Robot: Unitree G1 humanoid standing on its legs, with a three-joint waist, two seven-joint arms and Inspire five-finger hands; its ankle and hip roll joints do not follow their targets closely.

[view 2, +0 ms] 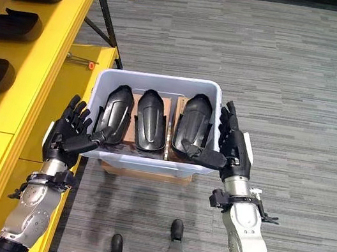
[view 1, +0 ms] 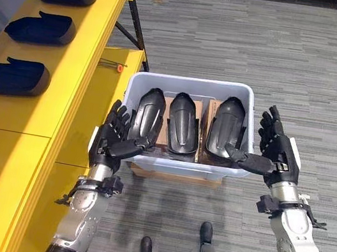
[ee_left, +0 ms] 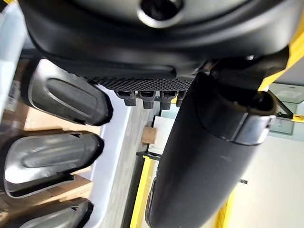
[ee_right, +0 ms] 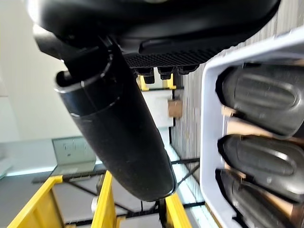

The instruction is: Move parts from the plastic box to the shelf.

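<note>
**Now flanking the box, nothing grasped**

Centrally, the white plastic box (view 1: 178, 166) holds three glossy black moulded parts (view 1: 180, 123). Left hand (view 1: 109, 137) and right hand (view 1: 272, 150) flank it, fingers released. Three more lie on the yellow shelf (view 1: 61, 108), upper left. Best approach: curl round one part's edge.

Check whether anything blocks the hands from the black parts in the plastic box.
Nothing visible does. The plastic box is open-topped, with three black parts exposed inside. The left hand and right hand are open at its two sides, thumbs reaching over the near rim.
</note>
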